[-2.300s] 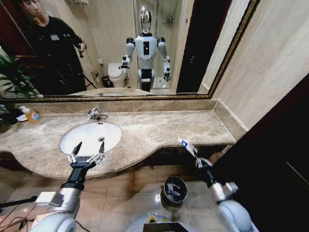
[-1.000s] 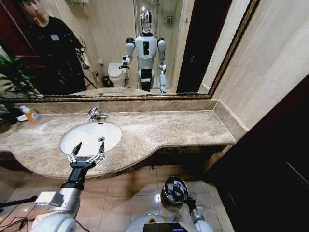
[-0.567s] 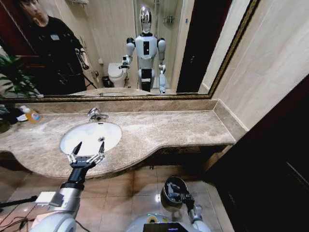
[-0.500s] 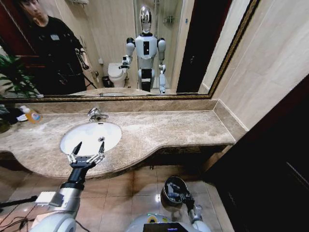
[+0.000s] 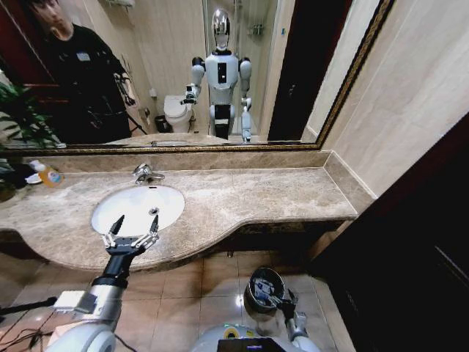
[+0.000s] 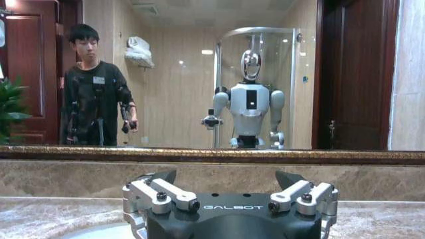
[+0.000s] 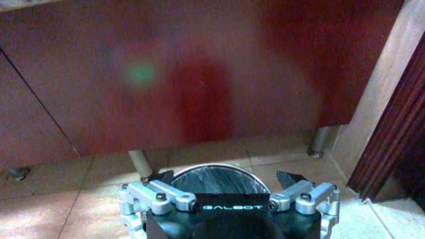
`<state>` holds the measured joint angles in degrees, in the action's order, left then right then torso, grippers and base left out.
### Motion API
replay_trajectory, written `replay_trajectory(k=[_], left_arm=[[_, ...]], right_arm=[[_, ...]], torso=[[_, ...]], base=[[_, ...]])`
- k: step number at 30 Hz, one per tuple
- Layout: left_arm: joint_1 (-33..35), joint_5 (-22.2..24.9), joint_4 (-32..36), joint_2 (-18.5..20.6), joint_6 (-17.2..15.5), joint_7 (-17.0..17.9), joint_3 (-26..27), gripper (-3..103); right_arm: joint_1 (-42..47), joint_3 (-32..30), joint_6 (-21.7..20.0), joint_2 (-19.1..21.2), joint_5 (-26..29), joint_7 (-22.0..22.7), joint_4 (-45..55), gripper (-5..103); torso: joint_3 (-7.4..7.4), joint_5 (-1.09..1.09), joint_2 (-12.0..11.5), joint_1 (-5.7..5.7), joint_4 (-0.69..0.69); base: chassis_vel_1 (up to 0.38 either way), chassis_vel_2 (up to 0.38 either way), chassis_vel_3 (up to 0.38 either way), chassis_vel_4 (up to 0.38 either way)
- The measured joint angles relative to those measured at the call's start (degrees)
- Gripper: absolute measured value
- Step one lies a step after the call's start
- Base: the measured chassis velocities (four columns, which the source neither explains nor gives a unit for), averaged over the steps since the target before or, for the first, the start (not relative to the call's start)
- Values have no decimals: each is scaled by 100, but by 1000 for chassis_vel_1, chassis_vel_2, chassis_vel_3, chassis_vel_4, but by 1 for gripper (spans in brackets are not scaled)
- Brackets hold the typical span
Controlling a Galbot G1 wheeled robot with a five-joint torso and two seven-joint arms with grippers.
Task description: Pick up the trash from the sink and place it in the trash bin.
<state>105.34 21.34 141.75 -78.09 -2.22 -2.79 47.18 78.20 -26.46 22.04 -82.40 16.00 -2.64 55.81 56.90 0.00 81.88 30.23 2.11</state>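
The right hand (image 5: 277, 295), spread wide and empty, hangs directly above the trash bin (image 5: 258, 282); the left hand (image 5: 132, 232), also wide, hovers at the sink (image 5: 168, 198).

A bathroom: a white oval sink (image 5: 138, 207) with a chrome faucet (image 5: 144, 174) sits in a beige marble desk (image 5: 249, 195) under a wide framed mirror (image 5: 220, 73), which reflects a toilet (image 5: 176, 112) and glass shower enclosure (image 6: 256, 84); floor is tiled.
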Motion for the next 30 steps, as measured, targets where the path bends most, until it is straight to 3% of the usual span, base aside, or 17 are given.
replay_trajectory(k=[7, 12, 15, 21, 24, 30], left_arm=[[0, 0, 0, 0, 0, 0, 0, 100], [0, 0, 0, 0, 0, 0, 0, 100], [0, 0, 0, 0, 0, 0, 0, 100], [0, 0, 0, 0, 0, 0, 0, 100], [0, 0, 0, 0, 0, 0, 0, 100], [0, 0, 0, 0, 0, 0, 0, 100]], right_arm=[[69, -21, -20, 99, -193, 416, 371, 100], [361, -100, -389, 228, -234, 840, 1425, 100], [771, -162, -766, 453, -118, 1098, 2697, 100], [1222, -445, -1234, 579, 142, 1041, 4537, 100], [1304, -635, -1483, 520, 159, 843, 5222, 100], [1365, -754, -1874, 578, 211, 862, 6205, 100]], torso=[[0, 0, 0, 0, 0], [0, 1, 0, 0, 0], [0, 1, 0, 0, 0], [0, 0, 0, 0, 0], [0, 0, 0, 0, 0], [0, 0, 0, 0, 0]], base=[[0, 0, 0, 0], [0, 0, 0, 0], [0, 0, 0, 0], [0, 0, 0, 0], [0, 0, 0, 0], [0, 0, 0, 0]])
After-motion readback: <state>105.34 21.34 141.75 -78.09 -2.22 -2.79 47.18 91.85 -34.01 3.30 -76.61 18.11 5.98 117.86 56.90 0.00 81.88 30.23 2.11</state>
